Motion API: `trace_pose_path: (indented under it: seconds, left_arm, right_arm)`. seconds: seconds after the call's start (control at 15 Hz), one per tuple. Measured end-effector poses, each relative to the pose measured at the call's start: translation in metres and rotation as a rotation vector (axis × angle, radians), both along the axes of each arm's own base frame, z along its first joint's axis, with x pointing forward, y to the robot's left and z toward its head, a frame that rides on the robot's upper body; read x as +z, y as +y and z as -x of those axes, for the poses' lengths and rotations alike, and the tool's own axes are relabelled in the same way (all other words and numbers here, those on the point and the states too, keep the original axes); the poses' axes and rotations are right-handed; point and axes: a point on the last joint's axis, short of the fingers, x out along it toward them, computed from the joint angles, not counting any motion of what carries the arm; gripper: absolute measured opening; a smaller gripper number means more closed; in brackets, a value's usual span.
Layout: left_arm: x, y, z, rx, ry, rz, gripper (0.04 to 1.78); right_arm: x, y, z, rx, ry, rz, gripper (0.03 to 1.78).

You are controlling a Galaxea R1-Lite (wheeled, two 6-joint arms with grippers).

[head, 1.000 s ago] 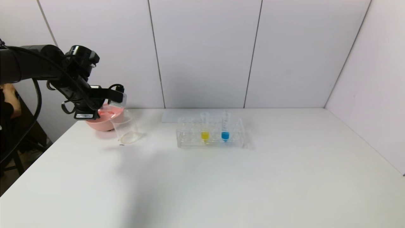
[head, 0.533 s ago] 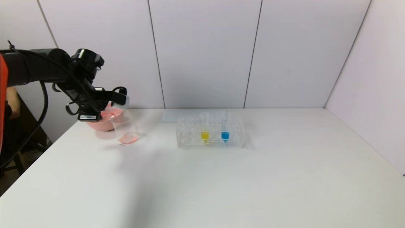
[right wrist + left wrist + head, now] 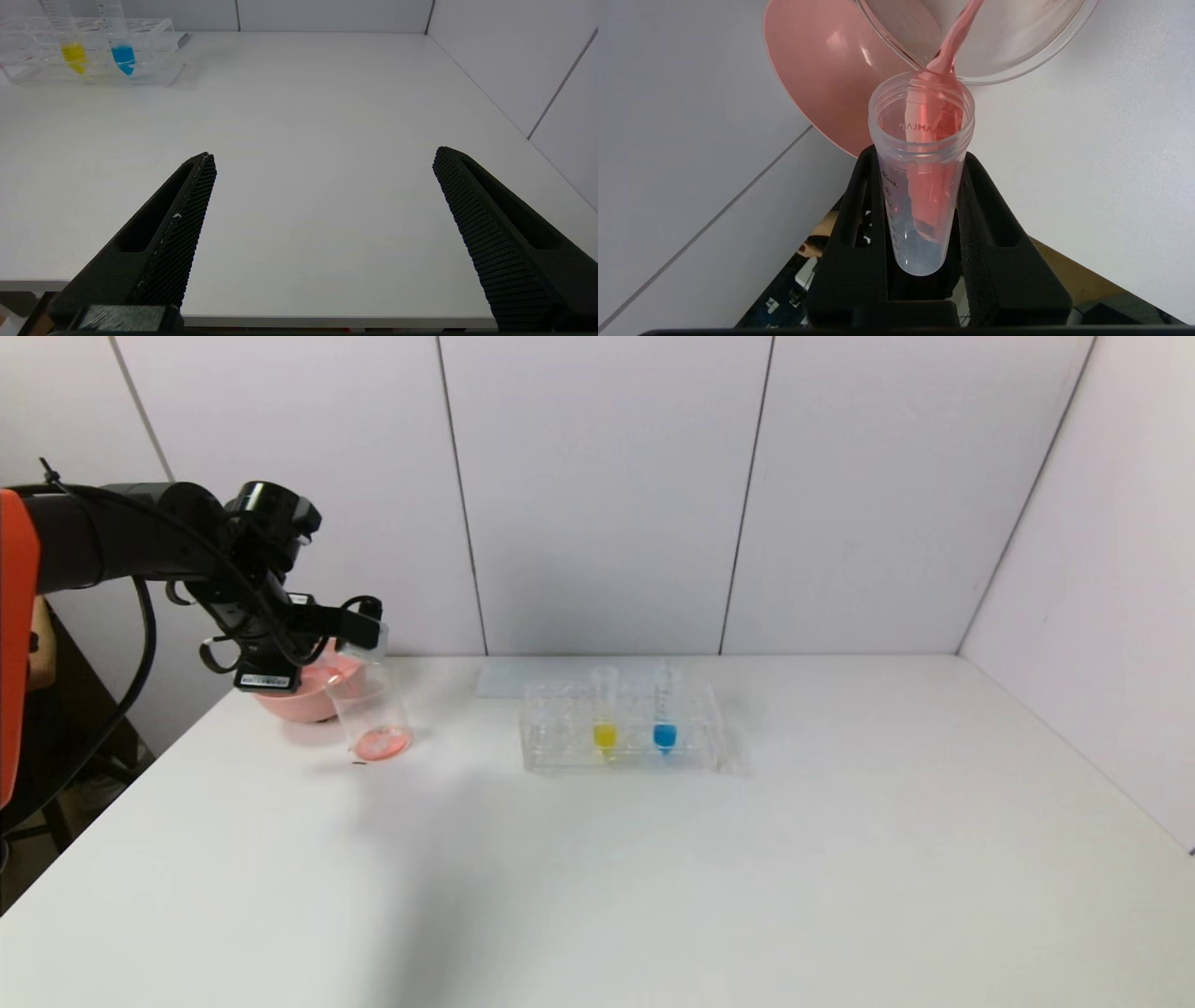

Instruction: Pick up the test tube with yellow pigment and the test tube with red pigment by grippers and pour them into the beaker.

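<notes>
- Red test tube [image 3: 922,186], tipped mouth-down over the beaker [image 3: 372,709], sends a thin stream of red liquid into it; a shallow pink-red pool already lies on the beaker's bottom.
- Left gripper [image 3: 924,219] is clamped on this tube, one black finger on each side of its body, and holds it above the beaker's rim at the table's far left.
- Some red liquid clings along the tube's inner wall, so the pour looks unfinished.
- Yellow test tube [image 3: 604,709] stands upright in the clear rack [image 3: 551,751] near the middle of the table [image 3: 653,877], just beside a blue tube [image 3: 664,709] that the task leaves alone.
- A pink bowl [image 3: 299,702] sits right behind the beaker.
- Right gripper [image 3: 322,210] hangs low over the table's near edge, jaws spread wide and holding nothing, well apart from the rack.
- Judged from this, the red pour is the step in hand; next the emptied tube needs setting aside, and the yellow tube needs grasping, lifting straight up out of the rack, and carrying to the beaker without disturbing the blue one.
</notes>
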Motion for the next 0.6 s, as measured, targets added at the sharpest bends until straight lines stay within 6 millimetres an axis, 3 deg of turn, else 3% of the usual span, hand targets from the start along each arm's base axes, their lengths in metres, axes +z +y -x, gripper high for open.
trace_pose_path:
  seconds: [0.6]
  left_arm:
    - [0.0030,-0.0089,-0.0010,0.002,-0.018,-0.088,0.47]
  right_arm:
    - [0.0000,0.0000,0.0000,0.000,0.000,0.000,1.70]
